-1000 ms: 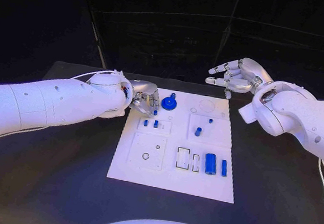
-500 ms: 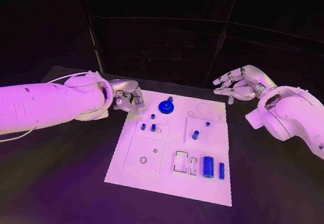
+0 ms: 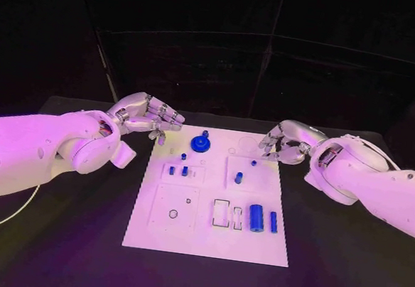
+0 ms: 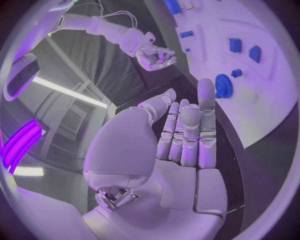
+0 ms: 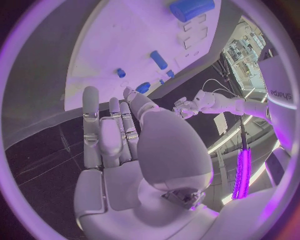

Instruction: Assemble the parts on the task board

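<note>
Lab: dark-curtained robot test table

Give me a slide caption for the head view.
Both hands, left and right, hover empty at the far end of the white task board.

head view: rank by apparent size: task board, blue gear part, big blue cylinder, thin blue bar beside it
1. task board
2. big blue cylinder and blue gear part: look close in size, and the gear sits farther from the camera, so no ranking between them
3. thin blue bar
</note>
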`<action>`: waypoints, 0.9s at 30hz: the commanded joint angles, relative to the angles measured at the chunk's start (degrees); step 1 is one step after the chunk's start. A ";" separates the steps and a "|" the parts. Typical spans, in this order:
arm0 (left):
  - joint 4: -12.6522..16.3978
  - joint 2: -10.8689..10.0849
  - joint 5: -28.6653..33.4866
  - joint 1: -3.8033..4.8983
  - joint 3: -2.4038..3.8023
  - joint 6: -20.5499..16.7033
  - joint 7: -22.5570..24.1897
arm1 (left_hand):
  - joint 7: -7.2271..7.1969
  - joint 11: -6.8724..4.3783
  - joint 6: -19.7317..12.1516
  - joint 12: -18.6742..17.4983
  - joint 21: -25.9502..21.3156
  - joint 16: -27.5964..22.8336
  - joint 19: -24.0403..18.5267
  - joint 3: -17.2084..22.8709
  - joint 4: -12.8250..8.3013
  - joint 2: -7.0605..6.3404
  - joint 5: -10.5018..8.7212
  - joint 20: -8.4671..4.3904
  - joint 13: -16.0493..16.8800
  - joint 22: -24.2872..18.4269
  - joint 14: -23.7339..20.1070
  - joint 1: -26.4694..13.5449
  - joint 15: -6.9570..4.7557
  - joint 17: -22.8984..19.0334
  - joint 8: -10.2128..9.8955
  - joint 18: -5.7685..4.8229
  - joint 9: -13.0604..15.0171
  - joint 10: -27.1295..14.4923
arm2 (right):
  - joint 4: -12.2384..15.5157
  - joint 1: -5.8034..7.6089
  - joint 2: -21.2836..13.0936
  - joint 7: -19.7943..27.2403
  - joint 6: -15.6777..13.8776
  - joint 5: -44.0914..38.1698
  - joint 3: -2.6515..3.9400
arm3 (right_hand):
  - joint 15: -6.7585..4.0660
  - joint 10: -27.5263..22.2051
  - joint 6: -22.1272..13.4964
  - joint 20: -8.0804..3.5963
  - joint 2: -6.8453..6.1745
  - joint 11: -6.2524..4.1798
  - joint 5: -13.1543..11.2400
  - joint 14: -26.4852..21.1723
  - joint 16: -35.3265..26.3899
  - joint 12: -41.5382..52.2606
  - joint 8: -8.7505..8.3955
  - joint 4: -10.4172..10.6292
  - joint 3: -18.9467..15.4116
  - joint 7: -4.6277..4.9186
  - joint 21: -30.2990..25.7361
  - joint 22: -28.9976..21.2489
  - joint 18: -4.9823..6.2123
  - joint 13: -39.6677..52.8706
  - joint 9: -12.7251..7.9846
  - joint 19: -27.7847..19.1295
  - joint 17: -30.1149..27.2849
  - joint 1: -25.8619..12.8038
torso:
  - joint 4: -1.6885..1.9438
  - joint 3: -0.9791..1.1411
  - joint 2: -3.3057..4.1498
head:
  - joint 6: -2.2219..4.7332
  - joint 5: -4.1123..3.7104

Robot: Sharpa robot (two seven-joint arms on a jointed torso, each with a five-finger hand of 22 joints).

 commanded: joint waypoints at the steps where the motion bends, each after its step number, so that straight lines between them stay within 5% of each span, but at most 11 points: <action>1: 1.10 -0.57 16.44 -0.03 0.00 3.58 8.50 | -0.28 -0.04 0.02 0.55 -0.35 -0.27 -0.55 -0.61 -0.11 0.10 -0.15 0.01 0.15 -0.14 -0.64 -0.36 0.02 -0.40 0.12 0.72 -0.11 0.83 | 0.87 -0.75 -0.01 -2.55 0.78 -9.77 0.04 | 0.71 -1.13 -0.33 0.54 -0.28 0.25 -0.34 0.35 -0.27 -1.09 -0.71 0.01 0.63 0.43 -0.31 -0.12 0.75 -1.03 -0.07 0.10 0.03 -1.05 | -0.12 0.05 0.04 | 0.25 -0.32; 10: 3.01 -1.32 20.66 -0.23 -0.03 4.73 10.64 | -0.34 -0.18 -0.11 1.13 -0.56 -0.32 -0.67 -1.05 -0.06 0.23 -0.15 -0.05 0.27 -0.27 -0.92 -0.40 -0.06 -0.75 0.09 0.74 -0.12 1.34 | 0.76 -2.21 1.13 -2.73 0.04 -12.43 0.04 | 1.23 -2.03 -1.37 1.03 -1.04 0.96 -0.40 0.69 0.64 -2.61 -1.98 -0.49 1.93 1.11 -0.26 -0.16 0.77 -3.06 -0.05 0.38 1.47 -1.52 | 0.13 0.06 0.19 | 0.63 -0.70; 27: 4.00 -1.60 21.13 -0.27 -0.03 4.89 10.81 | -0.31 -0.20 -0.12 1.30 -0.66 -0.64 -0.75 -1.17 -0.04 0.39 -0.14 -0.07 0.29 -0.33 -1.27 -0.36 -0.08 -1.47 0.11 0.74 -0.11 1.41 | -1.32 -2.68 3.71 -3.26 1.73 -12.74 0.04 | 1.26 -0.60 -0.24 1.14 -0.05 0.97 -0.99 1.49 3.14 -3.10 -2.35 -1.11 5.15 1.24 0.93 0.69 0.76 -5.18 0.15 1.24 4.76 -1.27 | 0.10 0.01 0.16 | -0.03 -0.39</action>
